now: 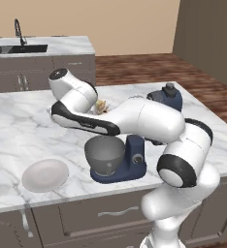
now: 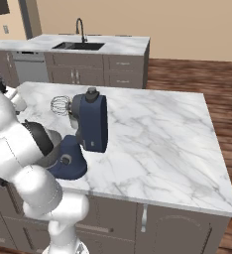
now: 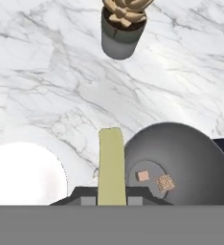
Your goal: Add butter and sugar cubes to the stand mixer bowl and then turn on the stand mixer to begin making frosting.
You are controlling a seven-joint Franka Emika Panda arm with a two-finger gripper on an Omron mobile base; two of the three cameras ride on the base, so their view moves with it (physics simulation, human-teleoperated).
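1. In the hand view you see the white plate [image 3: 25, 174] at left on the marble surface [image 3: 47, 81].
2. Your claw [image 3: 112, 197] is pinching the butter [image 3: 111, 165], whose long axis points away from the camera.
3. The stand mixer bowl [image 3: 181, 162] lies just right of the butter, so I judge you must shift right.
4. The sugar cubes [image 3: 154, 179] show inside it; the left base view hides them.

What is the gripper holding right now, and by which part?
The gripper is shut on the butter, gripping one end of the stick; the rest juts out beside the stand mixer bowl.
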